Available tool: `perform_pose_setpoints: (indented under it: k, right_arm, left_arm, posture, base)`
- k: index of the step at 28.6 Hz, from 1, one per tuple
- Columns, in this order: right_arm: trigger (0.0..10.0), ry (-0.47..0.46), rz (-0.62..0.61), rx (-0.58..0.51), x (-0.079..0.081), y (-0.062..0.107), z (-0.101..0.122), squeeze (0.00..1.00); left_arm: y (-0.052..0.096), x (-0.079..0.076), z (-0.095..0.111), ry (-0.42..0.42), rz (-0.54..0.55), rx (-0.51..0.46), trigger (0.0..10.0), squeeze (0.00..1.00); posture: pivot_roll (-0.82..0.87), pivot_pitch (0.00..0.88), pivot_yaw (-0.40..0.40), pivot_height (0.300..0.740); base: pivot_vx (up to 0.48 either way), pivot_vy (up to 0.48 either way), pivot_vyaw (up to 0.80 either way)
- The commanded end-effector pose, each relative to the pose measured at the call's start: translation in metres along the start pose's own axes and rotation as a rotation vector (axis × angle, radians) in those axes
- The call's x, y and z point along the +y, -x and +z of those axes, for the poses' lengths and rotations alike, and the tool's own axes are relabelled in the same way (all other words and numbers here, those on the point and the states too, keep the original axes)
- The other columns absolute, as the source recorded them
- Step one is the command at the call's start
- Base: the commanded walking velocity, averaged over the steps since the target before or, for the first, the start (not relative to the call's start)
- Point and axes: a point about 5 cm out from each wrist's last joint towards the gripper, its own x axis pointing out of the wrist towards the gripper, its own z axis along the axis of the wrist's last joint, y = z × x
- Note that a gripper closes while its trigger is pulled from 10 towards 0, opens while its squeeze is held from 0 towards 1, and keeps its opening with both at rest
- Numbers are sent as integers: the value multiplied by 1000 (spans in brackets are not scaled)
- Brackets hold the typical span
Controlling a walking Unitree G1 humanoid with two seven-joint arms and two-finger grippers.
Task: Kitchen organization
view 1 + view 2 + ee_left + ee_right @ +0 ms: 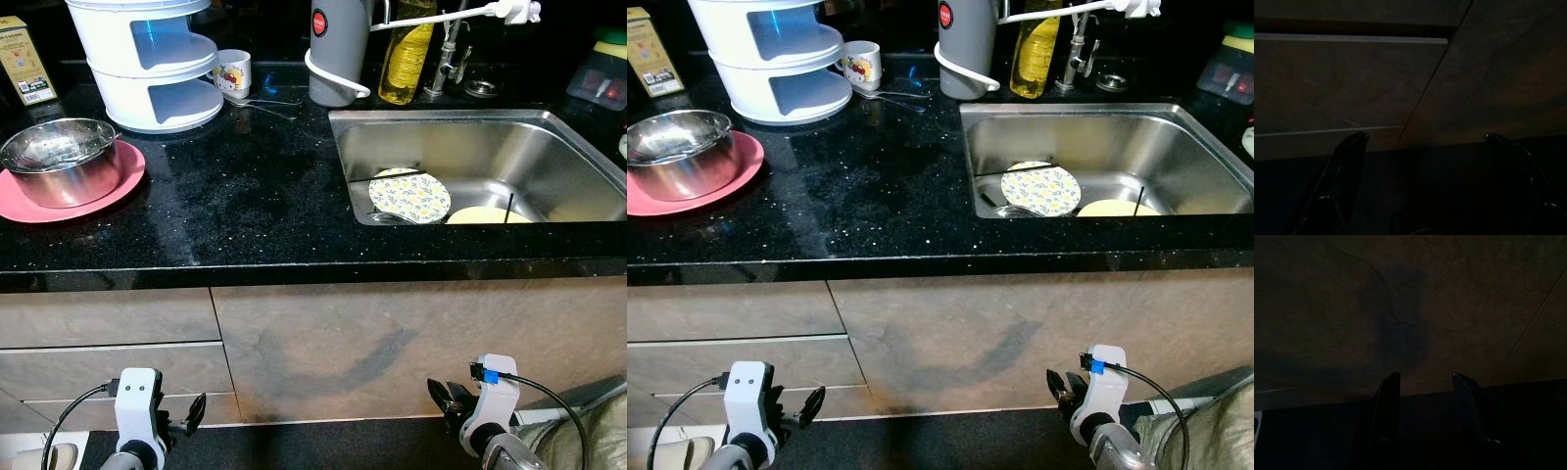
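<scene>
Left end effector (192, 413): arm hangs low before the cabinet fronts (392, 343), below the table (245, 196) edge; fingers (1347, 161) spread apart, grasping nothing.

Right end effector (443, 396): arm hangs low likewise, facing the cabinet; fingers (1388, 401) parted by a narrower gap, empty.

Steel bowl (61, 157): on a pink plate (118, 186), well above and beyond the left end effector.

White tiered rack (157, 69): farther back, a small printed cup (233, 70) just beside it.

Sink (470, 147): above the right end effector; holds a patterned plate (409, 194) and a yellow plate (487, 214).

Grey canister (338, 49), oil bottle (407, 54): behind the sink. Labels unreadable.
</scene>
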Motion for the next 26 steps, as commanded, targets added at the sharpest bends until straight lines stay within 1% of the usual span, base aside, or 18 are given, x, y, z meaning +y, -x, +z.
perform_pose_setpoints:
  k: [1, 11, 20, 24, 26]
  right_arm:
    - [10000, 6, 0, 9, -1, 1, -2, 0]
    - [10000, 8, 3, 7, 0, 1, -1, 0]
    - [10000, 5, 3, -1, 3, -3, 1, 0]
    - [10000, 3, 2, 1, 3, -7, 4, 0]
    - [10000, -1, 0, 7, 4, -8, 3, 0]
  left_arm:
    - [3, 0, -4, 9, -4, 16, 10000, 0]
    - [3, 0, -4, 12, -1, 11, 10000, 0]
    - [0, 3, -1, 22, 6, 9, 10000, 0]
    - [-3, 5, 1, 39, 33, -5, 10000, 0]
    - [-3, 9, 3, 60, 55, -15, 10000, 0]
  posture:
    - [28, 54, -41, 740]
    - [29, 58, -41, 740]
    - [34, 47, -38, 740]
    - [43, 32, -48, 740]
    - [40, 13, -51, 740]
  base:
    - [0, 0, 0]
    - [0, 0, 0]
    - [0, 0, 0]
    - [0, 0, 0]
    - [0, 0, 0]
